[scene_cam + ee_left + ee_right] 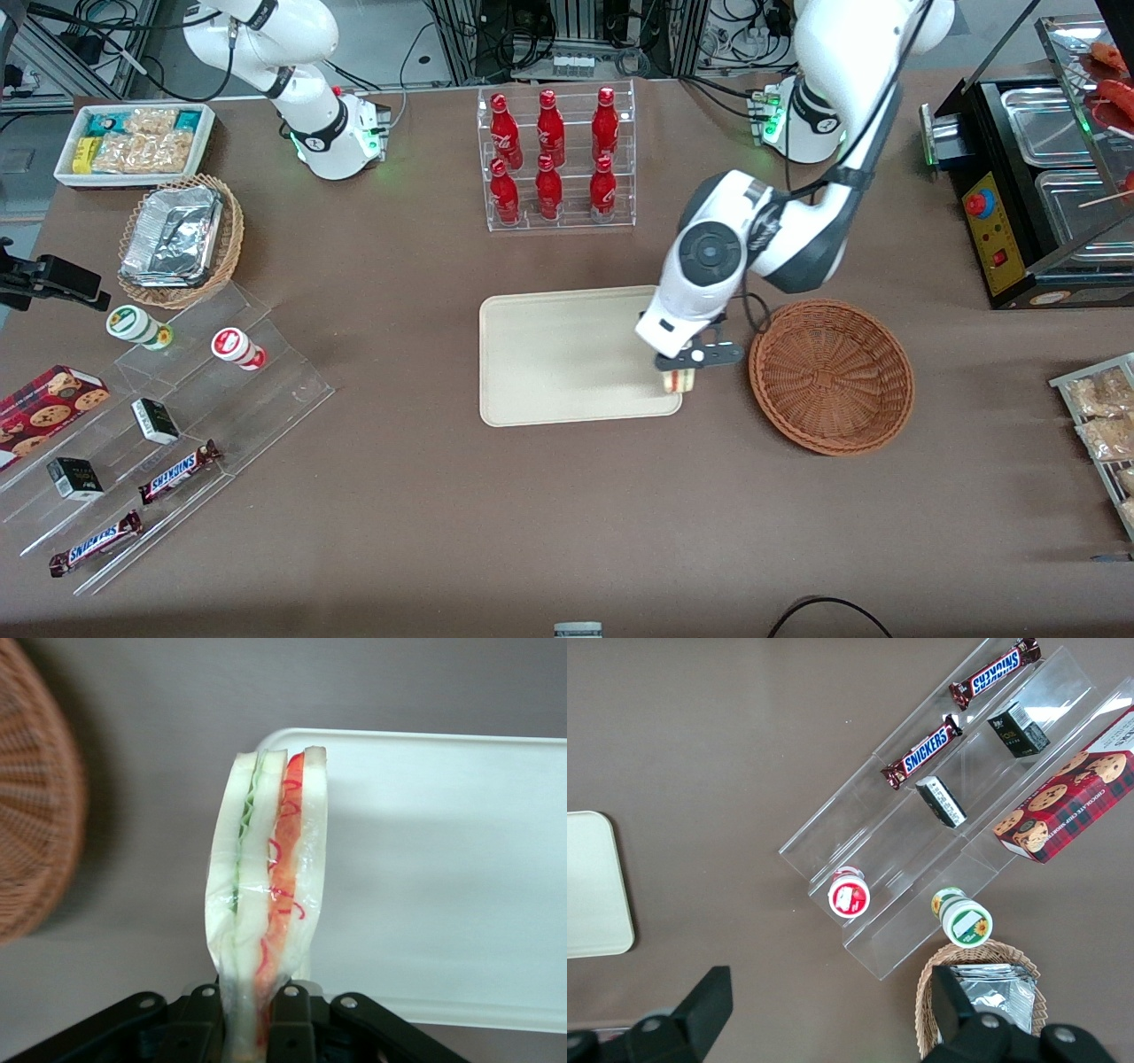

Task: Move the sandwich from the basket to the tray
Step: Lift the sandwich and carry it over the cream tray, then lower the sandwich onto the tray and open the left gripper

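We see the left arm's gripper (680, 377) above the cream-beige rectangular plastic tray (567, 359), at the corner nearest the round reddish-brown woven wicker basket (831, 375); its fingers (292, 1023) are clamped on the triangular white-bread sandwich (266, 895), red and green filling stripes showing; the basket sits just beside the tray on the brown worktop (549, 523).

Brown table (567, 514) with tray (549, 363), basket (831, 375)
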`<state>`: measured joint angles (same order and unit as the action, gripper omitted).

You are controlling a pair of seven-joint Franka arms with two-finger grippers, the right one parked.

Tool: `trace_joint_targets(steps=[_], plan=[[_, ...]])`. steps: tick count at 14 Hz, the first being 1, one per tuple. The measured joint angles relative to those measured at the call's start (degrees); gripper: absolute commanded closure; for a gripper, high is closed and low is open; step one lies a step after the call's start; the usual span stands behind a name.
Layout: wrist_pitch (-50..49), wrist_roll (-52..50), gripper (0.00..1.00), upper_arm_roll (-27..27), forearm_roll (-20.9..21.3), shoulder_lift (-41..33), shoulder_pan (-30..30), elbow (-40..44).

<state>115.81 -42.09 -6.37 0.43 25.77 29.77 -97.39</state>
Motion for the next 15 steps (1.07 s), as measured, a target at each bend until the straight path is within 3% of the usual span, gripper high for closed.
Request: trace_joint_targets(steps=[7,15], plan=[[0.30,-12.32,1.00,0.06,0.03,13.12,9.57,13.94],[0.38,-14.11,1.00,0.10,-0.04,19.31,10.67,20.14]])
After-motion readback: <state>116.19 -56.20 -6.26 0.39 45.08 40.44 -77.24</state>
